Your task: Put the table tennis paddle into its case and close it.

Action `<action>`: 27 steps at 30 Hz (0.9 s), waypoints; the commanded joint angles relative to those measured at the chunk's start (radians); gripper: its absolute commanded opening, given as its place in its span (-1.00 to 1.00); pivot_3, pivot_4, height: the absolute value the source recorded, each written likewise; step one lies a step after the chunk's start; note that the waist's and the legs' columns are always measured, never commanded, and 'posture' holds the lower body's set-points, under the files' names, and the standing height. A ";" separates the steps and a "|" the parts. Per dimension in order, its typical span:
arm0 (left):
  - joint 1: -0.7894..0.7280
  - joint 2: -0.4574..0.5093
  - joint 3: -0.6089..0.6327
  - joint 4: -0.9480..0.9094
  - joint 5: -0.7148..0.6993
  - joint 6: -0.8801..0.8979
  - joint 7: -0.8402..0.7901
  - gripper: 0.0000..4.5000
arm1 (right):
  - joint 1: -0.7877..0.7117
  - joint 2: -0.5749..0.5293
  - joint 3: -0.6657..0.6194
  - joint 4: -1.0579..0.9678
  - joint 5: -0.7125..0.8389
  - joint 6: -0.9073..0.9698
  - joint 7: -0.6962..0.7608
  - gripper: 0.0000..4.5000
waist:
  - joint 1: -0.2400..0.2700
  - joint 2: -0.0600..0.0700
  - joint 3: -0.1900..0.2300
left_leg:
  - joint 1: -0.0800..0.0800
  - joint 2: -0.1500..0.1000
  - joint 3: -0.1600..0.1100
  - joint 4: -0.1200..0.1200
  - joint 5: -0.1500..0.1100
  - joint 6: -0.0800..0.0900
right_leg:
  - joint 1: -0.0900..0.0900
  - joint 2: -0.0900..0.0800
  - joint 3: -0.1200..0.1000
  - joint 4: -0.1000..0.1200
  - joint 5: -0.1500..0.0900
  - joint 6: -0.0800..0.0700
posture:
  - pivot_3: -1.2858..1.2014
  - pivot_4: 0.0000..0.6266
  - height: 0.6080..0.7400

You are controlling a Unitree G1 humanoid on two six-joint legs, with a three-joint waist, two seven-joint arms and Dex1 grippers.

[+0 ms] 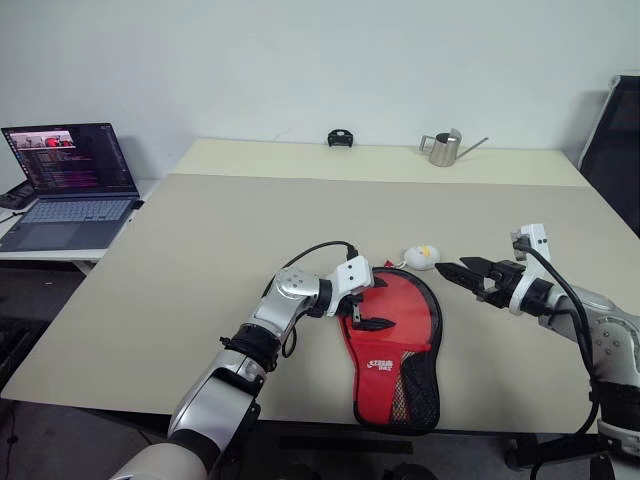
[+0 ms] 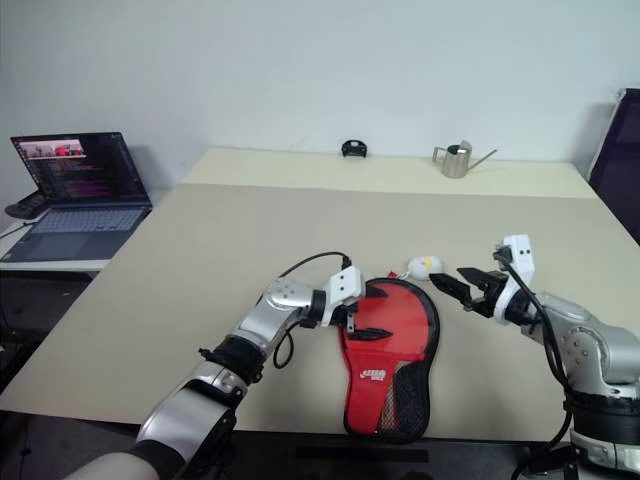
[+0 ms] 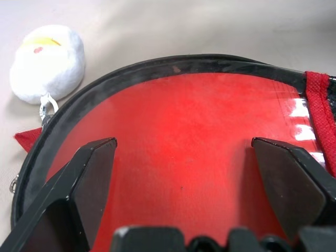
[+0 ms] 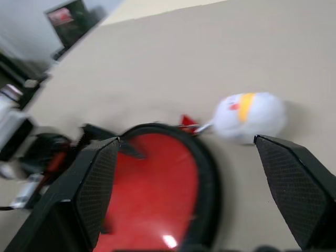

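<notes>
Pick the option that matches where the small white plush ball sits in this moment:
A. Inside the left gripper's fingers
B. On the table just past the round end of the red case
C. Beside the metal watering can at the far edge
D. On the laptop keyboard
B. The white plush ball rests on the table just beyond the rounded end of the case, joined to it by a small clip, with both grippers open and holding nothing.

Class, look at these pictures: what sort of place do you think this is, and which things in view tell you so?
Probably a lab or office test room, not a home. A wide plain table stands against a bare white wall; an open laptop runs on a side desk; a few props, such as a small metal watering can, sit at the far edge.
</notes>
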 commanded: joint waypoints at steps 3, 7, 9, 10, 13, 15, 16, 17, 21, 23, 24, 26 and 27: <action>0.051 0.000 -0.038 0.047 0.034 -0.007 -0.028 0.99 | -0.153 0.013 0.077 0.164 -0.128 -0.132 -0.003 1.00 | -0.003 0.001 -0.001 | 0.002 0.000 0.001 0.000 0.000 0.000 | 0.001 0.000 0.001 0.000 0.000 0.000 | 0.03 -0.52 1.00; 0.060 0.001 -0.040 0.042 0.036 -0.009 -0.027 0.99 | -0.269 0.058 0.137 0.352 -0.221 -0.229 0.008 1.00 | -0.003 0.001 -0.001 | 0.005 0.000 0.001 -0.001 0.000 0.000 | 0.002 0.000 0.001 0.000 0.000 0.000 | 0.03 -0.52 1.00; 0.064 0.000 -0.038 0.036 0.036 -0.012 -0.020 0.99 | -0.311 0.076 0.172 0.442 -0.280 -0.308 0.017 1.00 | -0.003 0.001 -0.001 | 0.005 0.000 0.002 -0.001 0.000 0.000 | 0.003 0.000 0.001 0.000 0.000 0.000 | 0.03 -0.52 1.00; 0.067 -0.001 -0.037 0.033 0.036 -0.013 -0.017 0.99 | -0.327 0.085 0.183 0.482 -0.302 -0.338 0.021 1.00 | -0.004 0.002 -0.001 | 0.005 0.000 0.002 -0.001 0.000 0.000 | 0.003 0.000 0.001 0.000 0.000 0.000 | 0.03 -0.52 1.00; 0.077 -0.002 -0.037 0.015 0.034 -0.007 -0.015 0.99 | -0.387 0.134 0.204 0.642 -0.351 -0.419 0.016 1.00 | -0.001 0.002 -0.001 | 0.005 0.000 0.002 -0.001 0.001 -0.001 | 0.003 0.000 0.001 0.000 0.000 0.000 | 0.03 -0.52 1.00; 0.086 0.000 -0.038 0.001 0.032 -0.003 -0.015 0.99 | -0.434 0.173 0.216 0.787 -0.397 -0.497 -0.001 1.00 | -0.007 0.002 -0.002 | 0.006 0.000 0.003 0.000 0.001 -0.002 | 0.003 0.000 0.002 0.000 0.000 0.000 | 0.03 -0.52 1.00; 0.089 0.001 -0.038 -0.004 0.032 -0.001 -0.015 0.99 | -0.455 0.186 0.218 0.851 -0.418 -0.535 -0.002 1.00 | -0.009 0.002 -0.002 | 0.008 0.000 0.003 -0.001 0.001 -0.002 | 0.005 0.000 0.002 0.001 0.000 0.000 | 0.03 -0.52 1.00; 0.090 0.002 -0.038 -0.007 0.033 0.000 -0.015 0.99 | -0.473 0.195 0.216 0.905 -0.434 -0.564 -0.003 1.00 | -0.013 0.003 -0.002 | 0.009 0.000 0.003 -0.001 0.001 -0.002 | 0.006 0.000 0.002 0.001 0.000 0.000 | 0.03 -0.52 1.00; 0.094 0.003 -0.039 -0.015 0.036 0.005 -0.013 0.99 | -0.530 0.220 0.205 1.059 -0.473 -0.651 -0.006 1.00 | -0.014 0.003 -0.002 | 0.008 0.001 0.003 -0.001 0.002 -0.003 | 0.005 0.000 0.001 0.000 0.000 0.000 | 0.03 -0.52 1.00; 0.095 0.006 -0.039 -0.017 0.038 0.004 -0.012 0.99 | -0.551 0.233 0.204 1.112 -0.489 -0.683 -0.005 1.00 | -0.017 0.003 -0.002 | 0.008 0.000 0.003 -0.001 0.002 -0.003 | 0.005 -0.001 0.002 0.000 0.000 0.000 | 0.03 -0.52 1.00; 0.095 0.006 -0.039 -0.017 0.039 0.005 -0.011 0.99 | -0.558 0.238 0.207 1.134 -0.498 -0.697 -0.004 1.00 | -0.019 0.003 -0.002 | 0.008 0.000 0.004 -0.001 0.002 -0.003 | 0.005 -0.001 0.002 0.000 0.000 0.000 | 0.03 -0.52 1.00; 0.096 0.008 -0.039 -0.020 0.038 0.006 -0.009 0.99 | -0.568 0.246 0.210 1.167 -0.515 -0.720 -0.003 1.00 | -0.020 0.003 -0.003 | 0.008 0.001 0.003 -0.001 0.002 -0.004 | 0.006 -0.001 0.002 0.000 0.000 0.000 | 0.03 -0.52 1.00; 0.096 0.009 -0.038 -0.021 0.038 0.006 -0.009 0.99 | -0.572 0.249 0.208 1.177 -0.520 -0.727 -0.002 1.00 | -0.020 0.003 -0.003 | 0.008 0.001 0.003 -0.001 0.002 -0.004 | 0.006 -0.001 0.002 0.000 0.000 0.000 | 0.03 -0.52 1.00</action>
